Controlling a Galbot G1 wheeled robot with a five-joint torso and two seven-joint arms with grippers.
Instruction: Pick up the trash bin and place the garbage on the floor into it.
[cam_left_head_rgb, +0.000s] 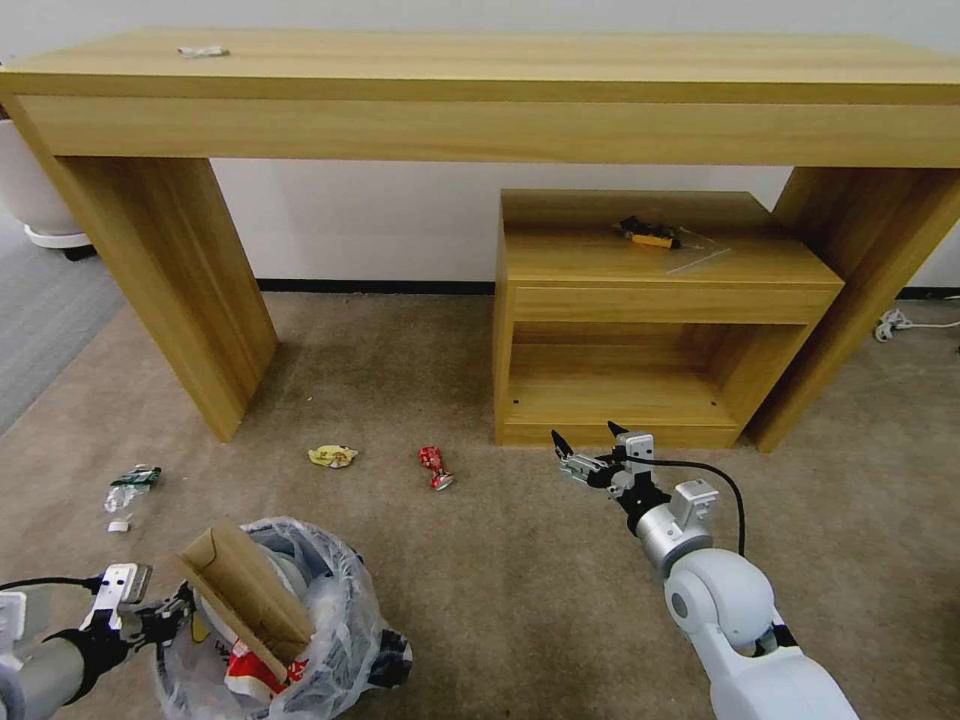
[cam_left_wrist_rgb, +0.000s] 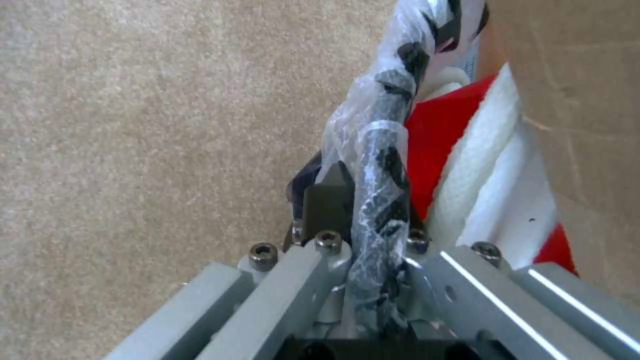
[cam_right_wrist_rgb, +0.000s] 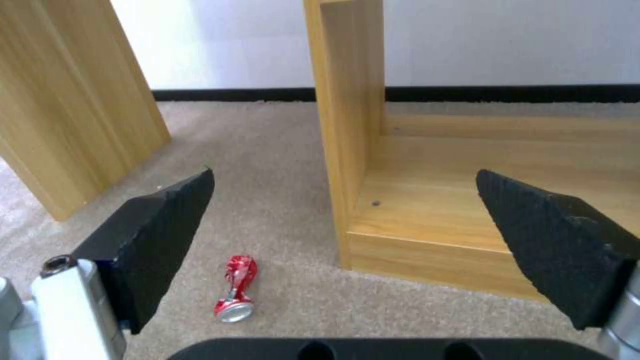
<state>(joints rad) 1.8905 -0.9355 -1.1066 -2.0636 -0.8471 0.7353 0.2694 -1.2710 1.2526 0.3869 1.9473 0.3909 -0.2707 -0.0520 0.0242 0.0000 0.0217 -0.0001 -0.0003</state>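
Item: small round dark trash bin (cam_left_head_rgb: 300, 640) with a clear plastic bag liner printed in black and yellow, held at the robot's lower left above the beige short-pile carpet floor (cam_left_head_rgb: 400, 360). Contents: a brown cardboard strip (cam_left_head_rgb: 245, 590) standing tilted out of the mouth, red and white litter beneath it. Left gripper (cam_left_head_rgb: 170, 608) was clenched on the bin's rim, the bunched liner pinched between its jaws, as the left wrist view confirmed. Handling, judged: bin light though partly filled; liner film soft and slippery, so a hold on the rigid rim beneath it seemed surer than on film alone; the tall cardboard might tip out if the bin leaned. Outstanding garbage: crushed red metal can (cam_left_head_rgb: 434, 467), near the low wooden cabinet (cam_left_head_rgb: 640, 330); crumpled yellow wrapper (cam_left_head_rgb: 332, 456) beside it; crumpled clear bottle with green label (cam_left_head_rgb: 128, 488) further left. Can judged light, stiff, apt to roll; best taken across its narrow crushed waist. Right gripper (cam_left_head_rgb: 590, 446) hovered spread wide, empty, before the cabinet and near the can.
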